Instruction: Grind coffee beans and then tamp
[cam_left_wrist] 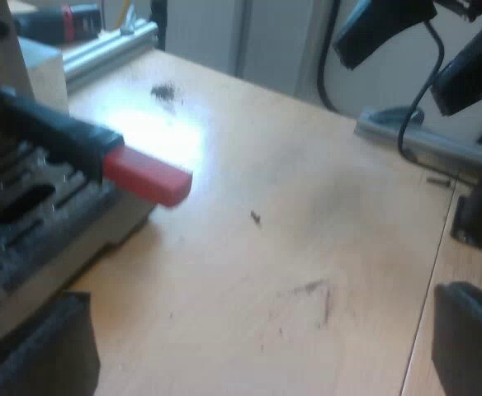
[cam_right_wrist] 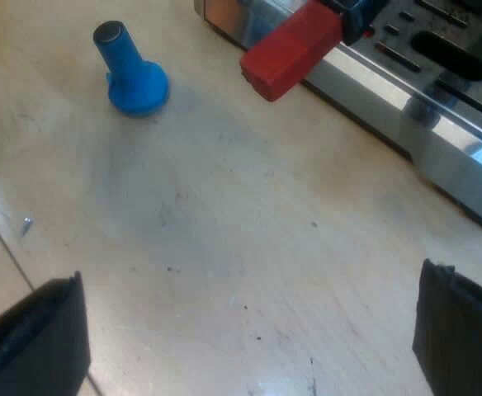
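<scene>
The metal holder's dark handle (cam_left_wrist: 59,136) juts from the front of the espresso machine (cam_left_wrist: 26,223), its red end (cam_left_wrist: 148,176) hanging out over the wooden table (cam_left_wrist: 307,206). By its level set above the drip grille, the holder looks locked in place rather than loose. Its basket is hidden, so whether any coffee has been ground into it cannot be told. A dark smudge of what may be grounds (cam_left_wrist: 164,92) lies on the table well beyond the handle. In the right wrist view the blue tamper (cam_right_wrist: 129,70) stands upright on the table near the red end and apart from it, with nothing touching it. The left gripper (cam_left_wrist: 257,338) hovers over bare table just off the machine's front, fingers spread wide and holding nothing. The right gripper (cam_right_wrist: 249,330) hangs over the table between tamper and machine, its fingers likewise apart and empty. On this showing the tamping has not begun: the holder has yet to come out of the machine and the tamper has yet to be picked up.
</scene>
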